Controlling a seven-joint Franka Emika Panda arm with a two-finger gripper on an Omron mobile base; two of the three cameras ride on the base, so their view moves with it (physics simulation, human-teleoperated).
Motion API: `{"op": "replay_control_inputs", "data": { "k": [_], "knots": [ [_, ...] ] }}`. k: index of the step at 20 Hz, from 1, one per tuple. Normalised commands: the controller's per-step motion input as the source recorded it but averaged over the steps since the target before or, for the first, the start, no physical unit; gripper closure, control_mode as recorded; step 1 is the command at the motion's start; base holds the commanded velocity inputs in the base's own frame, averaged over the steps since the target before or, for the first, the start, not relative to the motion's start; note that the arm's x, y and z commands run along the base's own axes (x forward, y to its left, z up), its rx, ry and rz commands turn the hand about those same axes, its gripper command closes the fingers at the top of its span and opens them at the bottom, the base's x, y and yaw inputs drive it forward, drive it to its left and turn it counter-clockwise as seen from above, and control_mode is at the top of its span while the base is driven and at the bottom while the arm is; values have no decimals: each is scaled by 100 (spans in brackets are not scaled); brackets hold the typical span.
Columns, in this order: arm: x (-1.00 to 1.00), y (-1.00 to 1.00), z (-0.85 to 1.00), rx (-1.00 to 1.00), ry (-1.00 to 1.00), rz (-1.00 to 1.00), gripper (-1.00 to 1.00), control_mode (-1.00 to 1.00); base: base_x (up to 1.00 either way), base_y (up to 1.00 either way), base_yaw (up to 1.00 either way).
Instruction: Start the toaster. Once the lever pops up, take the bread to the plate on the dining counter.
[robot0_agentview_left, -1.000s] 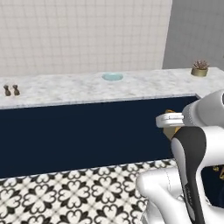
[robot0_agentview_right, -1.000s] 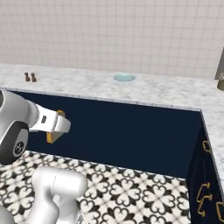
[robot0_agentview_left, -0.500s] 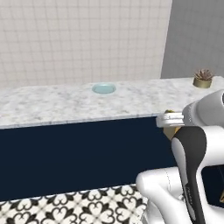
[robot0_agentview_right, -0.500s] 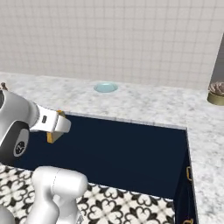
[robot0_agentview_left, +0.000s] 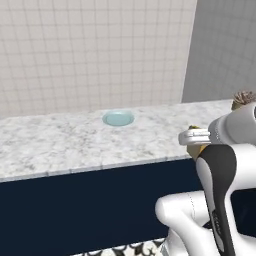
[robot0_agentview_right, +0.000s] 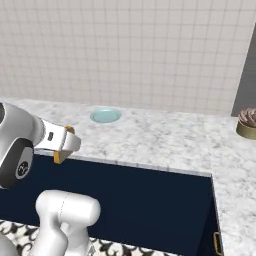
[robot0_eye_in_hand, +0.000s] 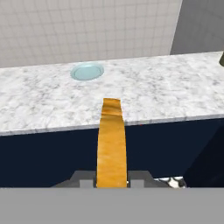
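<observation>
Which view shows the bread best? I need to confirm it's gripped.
The hand view: the bread stands edge-on, clamped in the gripper. Both base views show just a crust sliver at the hand.

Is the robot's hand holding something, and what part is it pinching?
Yes. The gripper is shut on the bread, pinching one edge of the slice, which sticks out edge-on toward the dining counter.
</observation>
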Motion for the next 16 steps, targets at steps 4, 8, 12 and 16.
{"op": "replay_control_inputs", "data": {
  "k": [4, 8, 12, 16],
  "knots": [
    [0, 0, 0, 0, 0, 0, 100, 100, 70, 6, -6],
    [0, 0, 0, 0, 0, 0, 100, 100, 33, 8, 0],
    [0, 0, 0, 0, 0, 0, 100, 100, 27, 28, 0],
    [0, 0, 0, 0, 0, 0, 100, 100, 31, 37, 1]
  ]
}}
